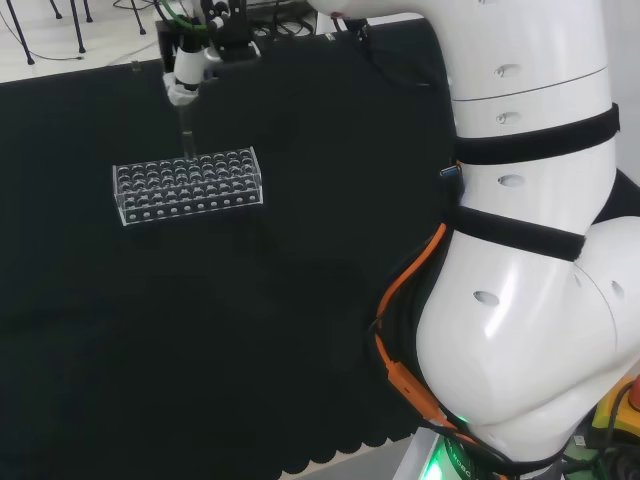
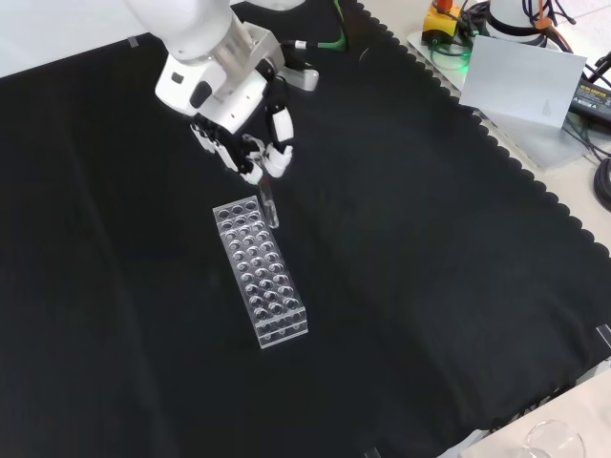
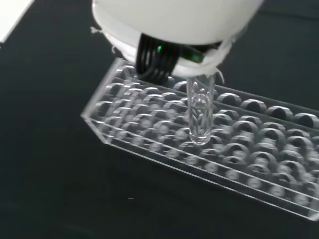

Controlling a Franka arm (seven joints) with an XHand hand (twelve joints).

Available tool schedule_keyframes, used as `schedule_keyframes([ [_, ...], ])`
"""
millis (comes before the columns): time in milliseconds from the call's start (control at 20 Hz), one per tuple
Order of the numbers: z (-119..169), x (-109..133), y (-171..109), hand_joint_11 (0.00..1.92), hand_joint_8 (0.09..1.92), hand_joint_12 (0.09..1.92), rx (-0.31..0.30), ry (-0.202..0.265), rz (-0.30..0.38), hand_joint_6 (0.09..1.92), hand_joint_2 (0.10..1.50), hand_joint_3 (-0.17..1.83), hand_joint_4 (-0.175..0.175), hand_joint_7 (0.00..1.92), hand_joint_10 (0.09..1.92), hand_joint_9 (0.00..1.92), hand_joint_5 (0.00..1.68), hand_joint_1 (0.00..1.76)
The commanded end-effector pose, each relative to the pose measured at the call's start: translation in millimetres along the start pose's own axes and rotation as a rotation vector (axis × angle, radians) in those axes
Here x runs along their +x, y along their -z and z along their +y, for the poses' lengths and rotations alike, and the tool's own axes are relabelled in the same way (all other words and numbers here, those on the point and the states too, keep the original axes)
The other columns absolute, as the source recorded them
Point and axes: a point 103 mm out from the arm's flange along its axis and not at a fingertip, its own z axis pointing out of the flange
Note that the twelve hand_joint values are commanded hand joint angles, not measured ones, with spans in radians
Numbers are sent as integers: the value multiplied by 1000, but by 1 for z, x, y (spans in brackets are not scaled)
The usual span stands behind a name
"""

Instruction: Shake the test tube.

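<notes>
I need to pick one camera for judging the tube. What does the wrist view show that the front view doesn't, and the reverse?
Wrist view alone: the tube's rounded bottom hanging just above the rack's holes, not seated in one. Front view alone: the hand with fingers curled round the tube's top, the whole rack on the cloth, and the tube seen just beside the rack's far end. Both: a clear tube held upright above a clear rack.

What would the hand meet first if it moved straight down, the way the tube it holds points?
Probably the clear rack: the test tube in the hand hangs just above its holes, though which hole is hard to tell.
</notes>
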Motion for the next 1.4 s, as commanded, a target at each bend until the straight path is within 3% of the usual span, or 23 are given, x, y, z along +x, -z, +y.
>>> schedule_keyframes([
  [50,20,9,47,1375,458,984,-110,-149,-19,235,526,764,-175,1798,735,1619,1521,1248],
  [200,14,14,48,1375,458,985,-162,-94,59,234,526,763,-175,1798,735,1619,1521,1248],
  [400,19,51,51,1375,458,986,-164,-2,149,232,526,763,-175,1799,735,1619,1522,1248],
  [600,28,89,54,1375,457,988,-157,79,166,231,526,763,-175,1800,735,1619,1522,1248],
  [750,32,99,50,1374,457,989,-148,83,149,229,526,763,-175,1800,735,1620,1523,1248],
  [950,31,68,49,1373,456,991,-157,-14,90,228,526,763,-175,1801,735,1620,1524,1249],
  [1100,20,18,49,1372,456,992,-165,-140,60,227,526,762,-175,1801,734,1620,1524,1249],
  [1250,-3,-39,50,1370,456,993,-185,-228,70,226,526,762,-175,1801,734,1620,1525,1249],
  [1400,-33,-91,50,1369,455,994,-183,-364,47,225,526,762,-175,1801,734,1620,1525,1249],
])
